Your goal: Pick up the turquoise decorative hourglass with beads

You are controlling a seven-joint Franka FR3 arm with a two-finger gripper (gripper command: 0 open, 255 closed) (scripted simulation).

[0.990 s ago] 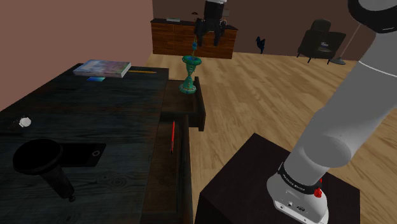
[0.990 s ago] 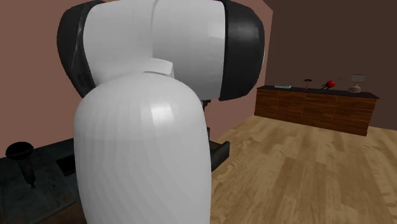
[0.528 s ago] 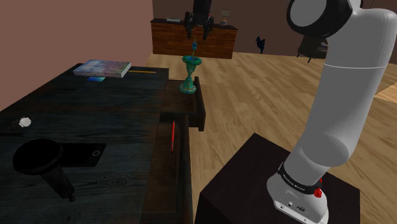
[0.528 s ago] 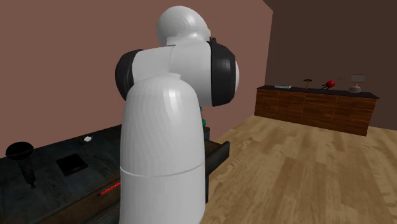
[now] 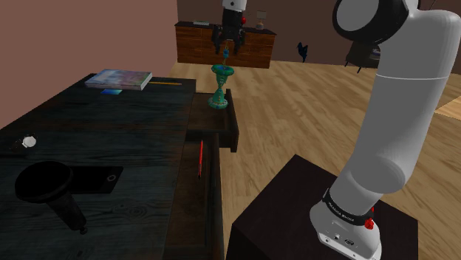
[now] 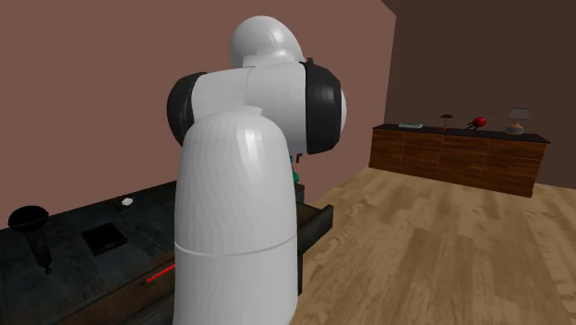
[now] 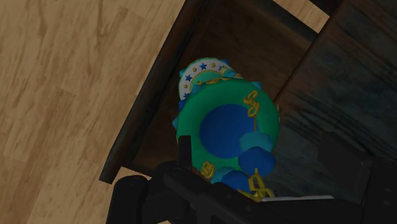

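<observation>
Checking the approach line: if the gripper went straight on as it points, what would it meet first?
Probably the top of the turquoise hourglass, which stands in the drawer right under the gripper; depth is unclear.

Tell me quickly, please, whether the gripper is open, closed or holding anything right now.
Gripper: open, holding nothing, poised just above the turquoise hourglass.

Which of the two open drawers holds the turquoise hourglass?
The farther drawer, below the gripper: the hourglass stands upright in it. The nearer drawer, closer to the stand, holds a red pencil.
</observation>
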